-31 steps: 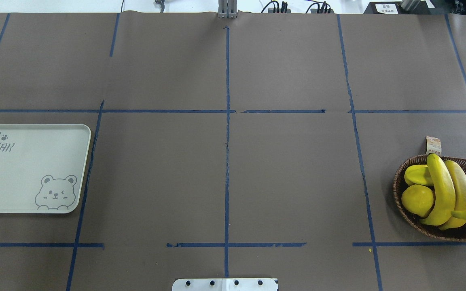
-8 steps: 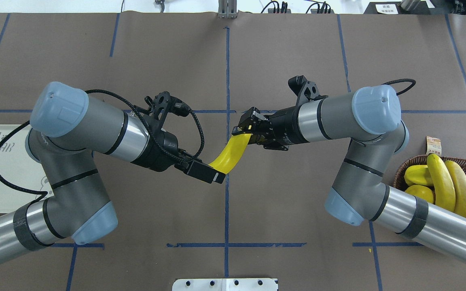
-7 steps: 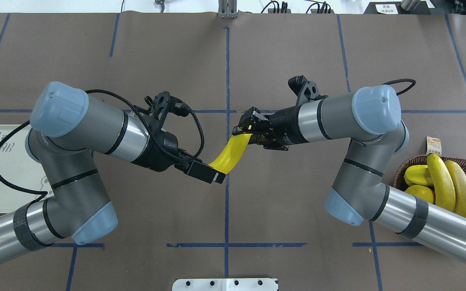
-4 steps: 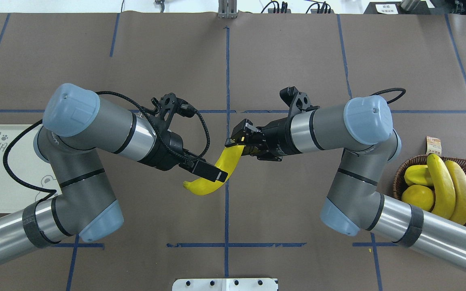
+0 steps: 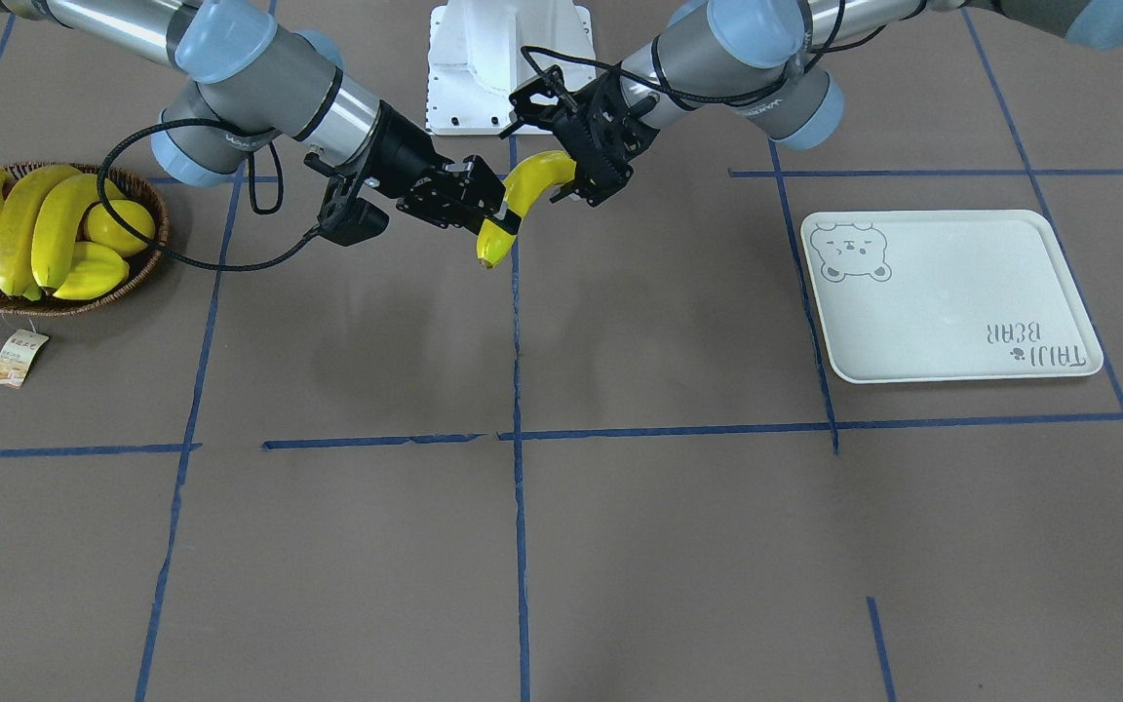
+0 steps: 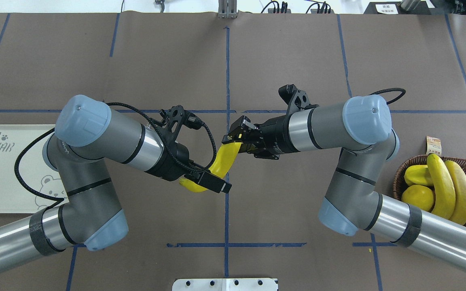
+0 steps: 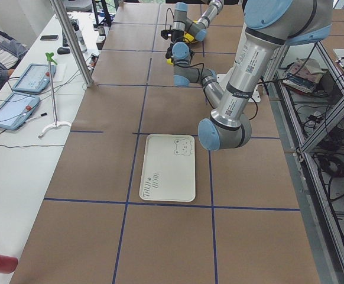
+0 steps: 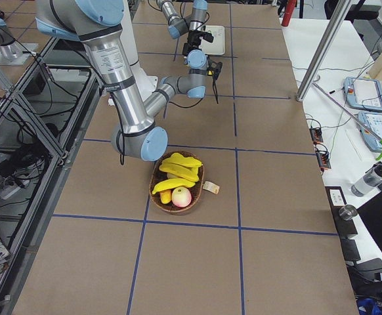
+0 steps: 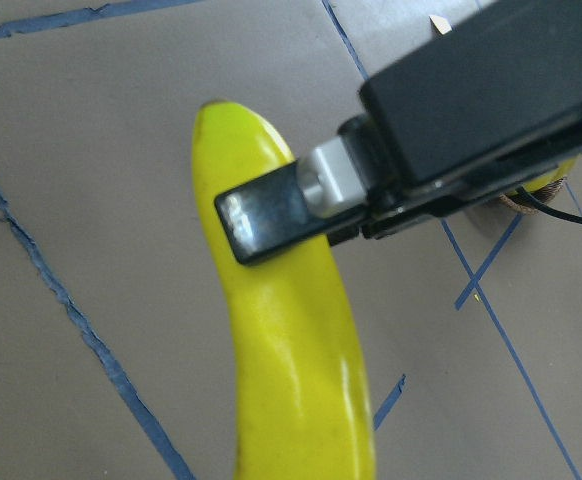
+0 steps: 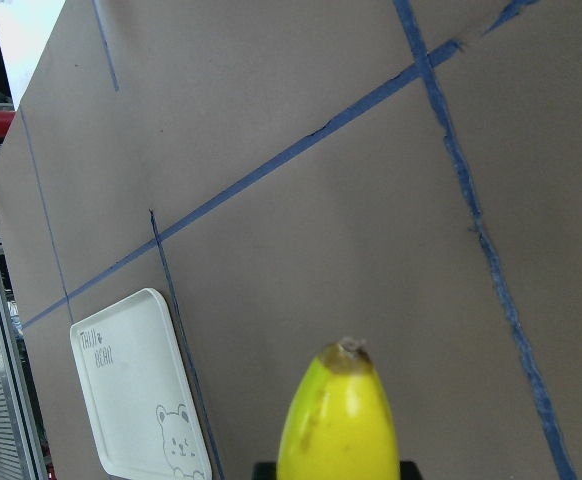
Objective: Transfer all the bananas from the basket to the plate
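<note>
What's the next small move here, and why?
Probably shut the jaws of the left gripper on the banana. The right gripper holds its far end in mid-air. The left jaws straddle the near end, but no firm clamp shows.

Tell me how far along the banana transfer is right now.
Done: nothing yet; the plate is bare. In hand: one banana is held aloft, with the right gripper shut on one end and the left gripper at the other, though I can't tell whether it has clamped. Left: finish that handover, set it on the plate, then move the three bananas lying in the basket.
</note>
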Motion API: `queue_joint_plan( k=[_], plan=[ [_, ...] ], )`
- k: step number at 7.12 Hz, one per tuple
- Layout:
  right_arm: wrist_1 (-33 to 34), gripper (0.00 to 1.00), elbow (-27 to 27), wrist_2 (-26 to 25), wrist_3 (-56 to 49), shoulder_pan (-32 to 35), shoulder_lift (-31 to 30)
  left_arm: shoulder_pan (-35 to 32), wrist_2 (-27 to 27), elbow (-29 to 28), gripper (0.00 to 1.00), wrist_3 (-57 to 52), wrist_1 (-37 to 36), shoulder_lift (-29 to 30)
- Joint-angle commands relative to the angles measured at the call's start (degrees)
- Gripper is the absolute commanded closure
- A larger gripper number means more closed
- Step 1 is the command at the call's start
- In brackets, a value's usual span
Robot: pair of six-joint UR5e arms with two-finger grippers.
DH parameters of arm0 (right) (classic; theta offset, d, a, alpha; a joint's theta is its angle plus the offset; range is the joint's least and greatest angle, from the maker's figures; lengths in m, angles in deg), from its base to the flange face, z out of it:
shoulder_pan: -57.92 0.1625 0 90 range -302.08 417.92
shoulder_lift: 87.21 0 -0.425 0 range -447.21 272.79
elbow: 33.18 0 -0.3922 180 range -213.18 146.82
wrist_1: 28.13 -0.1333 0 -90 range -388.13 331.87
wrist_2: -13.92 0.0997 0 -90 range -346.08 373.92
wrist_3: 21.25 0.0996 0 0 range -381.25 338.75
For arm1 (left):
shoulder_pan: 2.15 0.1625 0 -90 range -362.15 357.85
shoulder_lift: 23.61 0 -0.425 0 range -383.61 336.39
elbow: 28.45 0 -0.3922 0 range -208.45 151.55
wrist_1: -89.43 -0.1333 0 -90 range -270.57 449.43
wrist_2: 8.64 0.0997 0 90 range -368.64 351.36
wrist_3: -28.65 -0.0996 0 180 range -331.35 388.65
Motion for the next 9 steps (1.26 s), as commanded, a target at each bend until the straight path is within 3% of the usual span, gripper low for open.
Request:
queue_joint_plan(
  k=[1,2,3,4,5,8,9],
  plan=[
    [0.0,0.93,0.0,-0.3,0.0,0.0,0.0,0.2,0.1,-0.1,0.40,0.0,0.0,-0.1],
    [0.0,0.92,0.0,-0.3,0.0,0.0,0.0,0.1,0.1,0.0,0.61,0.0,0.0,-0.2],
    [0.0,0.83,0.0,-0.4,0.0,0.0,0.0,0.1,0.1,0.0,0.77,0.1,0.1,-0.2],
    [0.0,0.50,0.0,-1.5,0.0,0.0,0.0,0.1,0.2,0.0,0.91,0.4,0.1,-0.2],
    [0.1,0.01,-0.1,-3.7,0.2,-0.1,0.7,0.1,0.2,0.1,0.96,0.5,0.0,-0.2],
    [1.3,0.00,-0.1,-4.3,-0.4,0.4,0.8,-0.5,0.9,0.5,1.00,3.5,0.0,-0.6],
    [2.9,0.00,-0.1,-4.3,-0.6,0.7,0.5,-0.6,3.4,1.0,1.00,6.0,0.0,-0.8]
  ],
)
